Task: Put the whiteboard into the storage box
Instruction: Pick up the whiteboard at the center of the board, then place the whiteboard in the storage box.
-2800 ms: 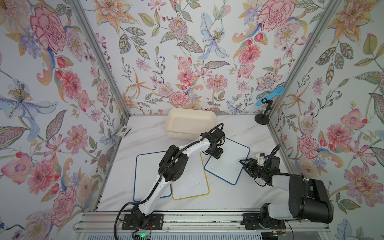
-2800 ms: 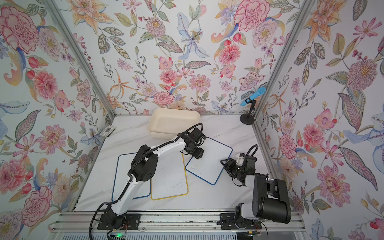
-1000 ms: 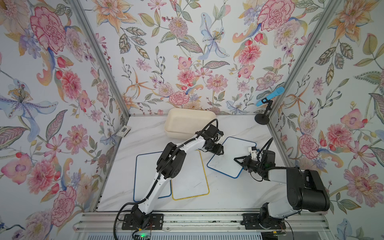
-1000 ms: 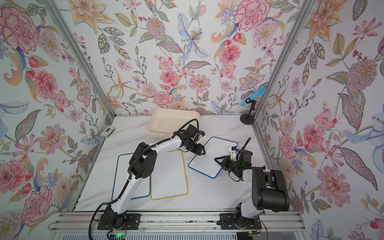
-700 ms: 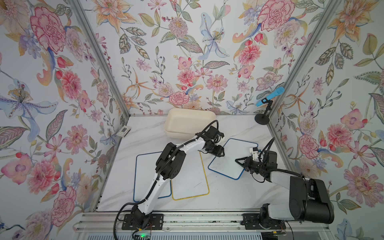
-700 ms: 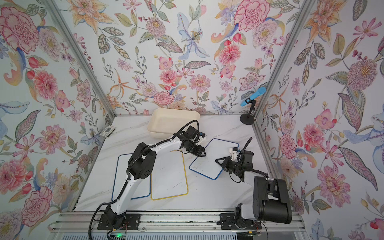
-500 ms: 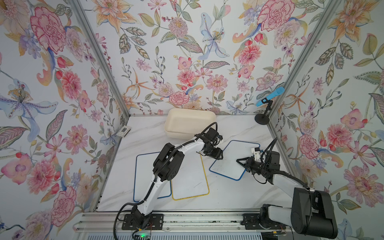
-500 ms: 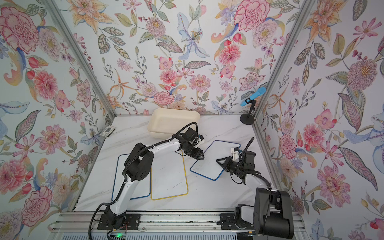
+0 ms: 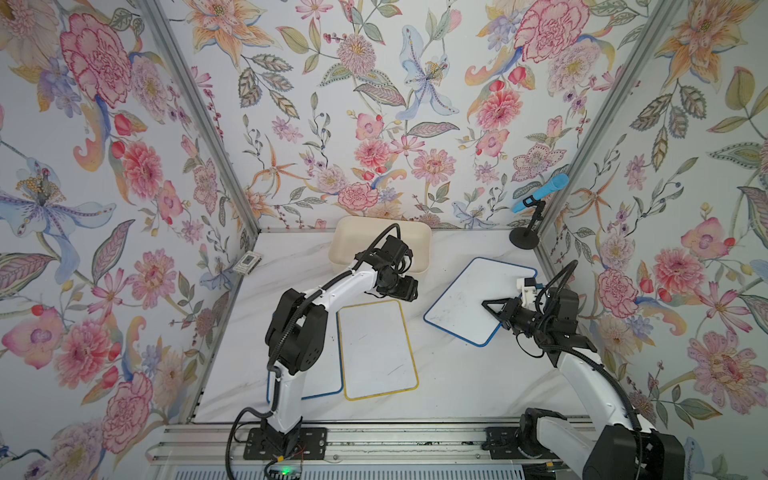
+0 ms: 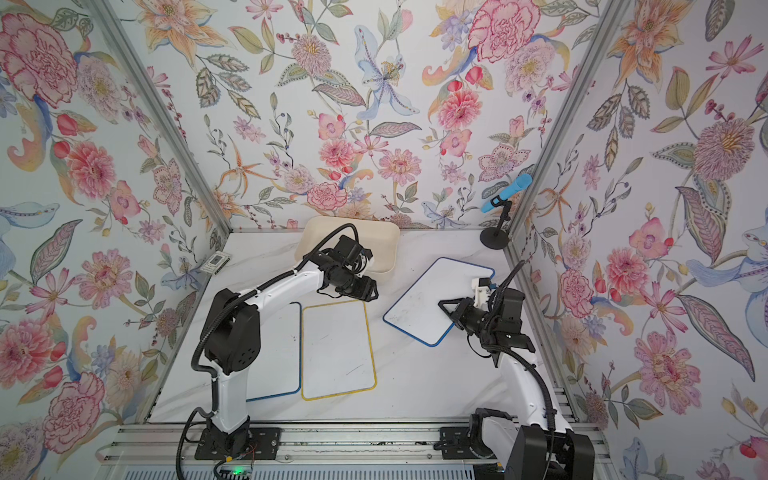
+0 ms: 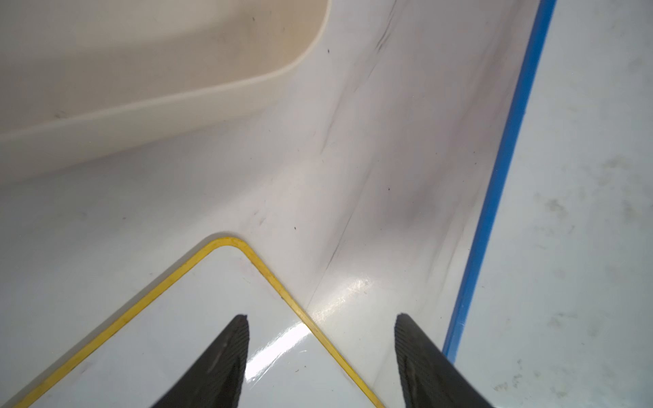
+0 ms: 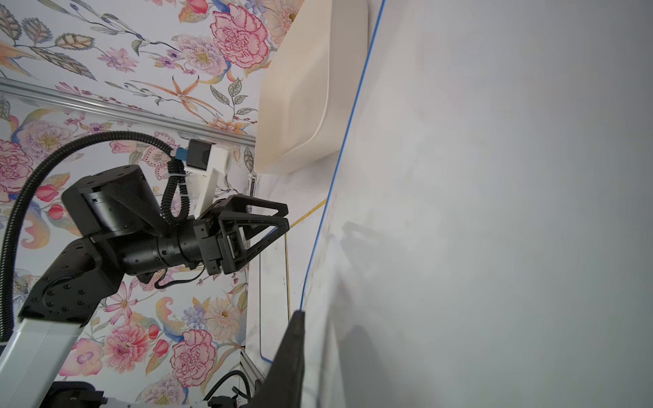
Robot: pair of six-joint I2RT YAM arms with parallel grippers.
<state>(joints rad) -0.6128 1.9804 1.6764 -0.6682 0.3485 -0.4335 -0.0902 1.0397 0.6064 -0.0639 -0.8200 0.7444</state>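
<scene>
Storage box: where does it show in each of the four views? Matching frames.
Top view: storage box at the table's back, against the floral wall, partly behind the left arm.
Top view: same spot.
Left wrist: its cream corner, beyond the yellow-framed whiteboard.
Right wrist: against the wall, past a blue edge.
Shared landmark: the blue-framed whiteboard beside the box.
</scene>
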